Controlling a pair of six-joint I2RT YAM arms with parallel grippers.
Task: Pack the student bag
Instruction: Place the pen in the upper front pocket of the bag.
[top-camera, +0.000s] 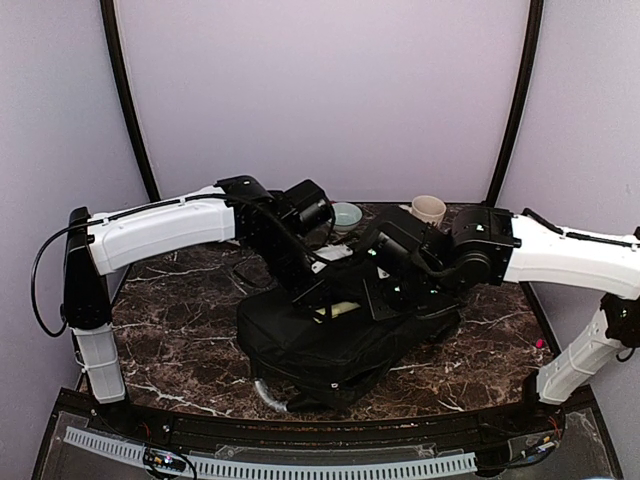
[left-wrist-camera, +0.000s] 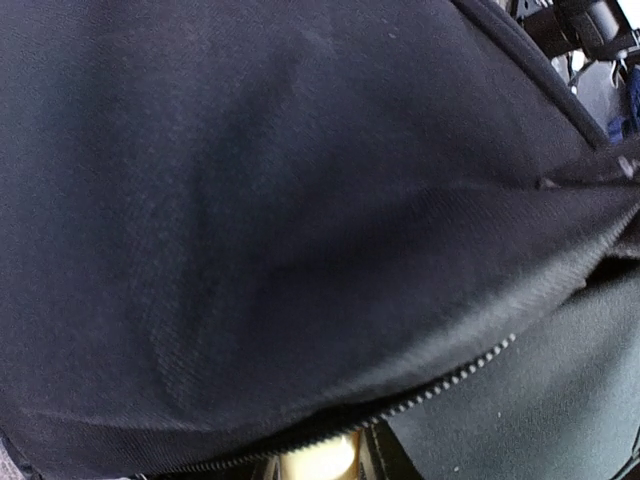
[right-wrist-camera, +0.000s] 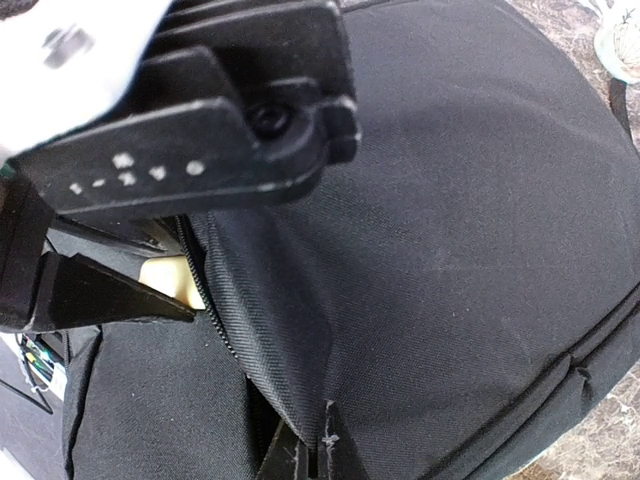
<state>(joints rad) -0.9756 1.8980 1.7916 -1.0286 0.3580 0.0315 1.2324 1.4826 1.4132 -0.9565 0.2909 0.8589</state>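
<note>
- Holding the flap (right-wrist-camera: 270, 320) up, was that the right gripper's (right-wrist-camera: 312, 462) job?
- It looked so. Its fingers were pressed together on the edge of the flap, and the cloth rose to a peak right at its tips.
- Where was the bag (top-camera: 330, 350)?
- It lay flat on the table (top-camera: 180, 330), right under both grippers. The open slit was just beside the right gripper's tips.
- And the left gripper (top-camera: 322, 292)?
- It pointed down at the slit, close to the right one. A cream thing (right-wrist-camera: 170, 282) sat just inside the slit, at its tip. Its fingers were a little apart, and most likely they held that cream thing. Black cloth filled most of its own camera.
- So what was the step?
- I think it was pushing the cream thing into the bag.
- How could that be done well?
- The right gripper needed to pull the flap up and away, so the hole was wide. The left one needed to go in low, under the flap, and not rub the zip (left-wrist-camera: 440, 385). The zip ran just above the cream thing and could catch it. It was best to let go only deep inside, then back out slowly, so the soft cloth did not drag the thing out.
</note>
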